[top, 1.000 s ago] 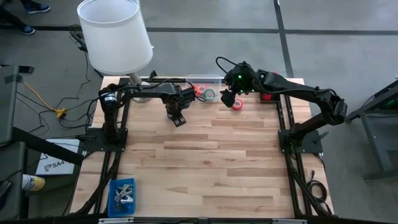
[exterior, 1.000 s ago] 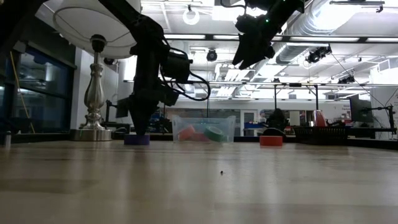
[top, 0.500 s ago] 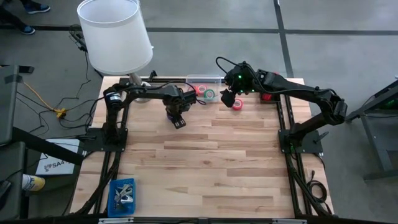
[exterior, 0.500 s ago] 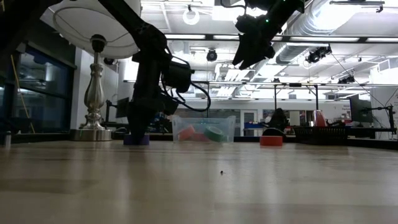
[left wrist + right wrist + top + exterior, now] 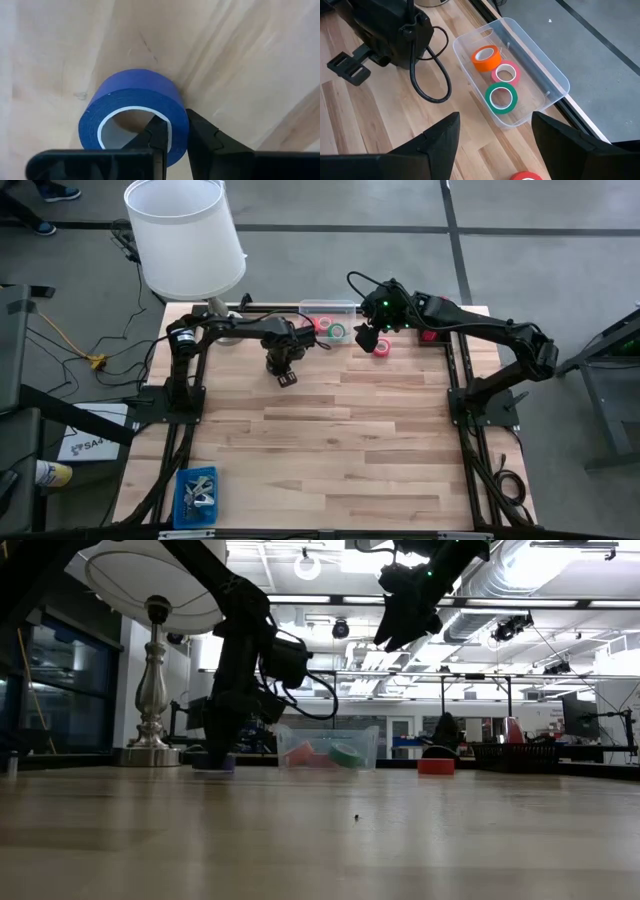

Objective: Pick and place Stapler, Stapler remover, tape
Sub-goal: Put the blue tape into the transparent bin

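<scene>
A purple-blue tape roll (image 5: 132,102) lies flat on the wooden table, and my left gripper (image 5: 178,137) is shut on it from above; in the low view the left gripper (image 5: 216,752) stands just over the roll (image 5: 215,768). My right gripper (image 5: 495,150) hangs open in the air at the far side, above a red tape roll (image 5: 383,347). A clear bin (image 5: 540,60) holds orange, pink and green tape rolls (image 5: 501,97). A red thing (image 5: 429,335) shows beside the right arm; I cannot tell whether it is the stapler. My left gripper has the roll's wall (image 5: 179,117) pinched between its two fingers, one finger (image 5: 156,136) inside the ring's hole and the other outside. The fingers come from above, pointing down. The roll lies flat with its underside on the table.
A lamp with a white shade (image 5: 185,235) stands at the far left corner, close behind the left arm. A blue tray (image 5: 195,495) with small silvery pieces sits at the near left edge. The middle and near part of the table (image 5: 340,440) is bare wood.
My left gripper has sunk a little onto the purple-blue roll and has taken hold of its wall. The roll has stayed on the table.
</scene>
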### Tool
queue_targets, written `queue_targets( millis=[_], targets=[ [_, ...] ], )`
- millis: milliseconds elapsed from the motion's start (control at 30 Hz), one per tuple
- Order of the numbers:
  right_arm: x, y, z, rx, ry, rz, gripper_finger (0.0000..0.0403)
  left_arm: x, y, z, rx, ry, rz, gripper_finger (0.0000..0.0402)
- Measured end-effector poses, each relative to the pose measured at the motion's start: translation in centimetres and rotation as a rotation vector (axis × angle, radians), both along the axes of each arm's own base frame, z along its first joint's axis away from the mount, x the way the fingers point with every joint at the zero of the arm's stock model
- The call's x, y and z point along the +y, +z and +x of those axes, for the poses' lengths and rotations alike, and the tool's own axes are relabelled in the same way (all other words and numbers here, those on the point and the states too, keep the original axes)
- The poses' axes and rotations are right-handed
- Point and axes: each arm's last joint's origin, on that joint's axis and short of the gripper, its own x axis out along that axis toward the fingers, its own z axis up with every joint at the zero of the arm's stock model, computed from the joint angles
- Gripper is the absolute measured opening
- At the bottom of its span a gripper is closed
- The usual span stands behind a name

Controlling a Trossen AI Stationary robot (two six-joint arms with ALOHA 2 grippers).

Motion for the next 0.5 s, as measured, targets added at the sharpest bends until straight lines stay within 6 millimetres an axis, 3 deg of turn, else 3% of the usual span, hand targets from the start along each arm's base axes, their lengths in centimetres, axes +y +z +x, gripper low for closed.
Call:
queue_targets(
  millis=[200,500],
  targets=[
    [0.0,0.0,0.0,0.001,0.002,-0.002,0.0239,0.5,2.4,1.2,-0.047,-0.055,0.016,0.0035],
    [0.0,0.0,0.0,0.002,0.003,-0.004,0.0239,1.7,8.0,3.9,-0.235,-0.13,0.107,0.0035]
  ],
)
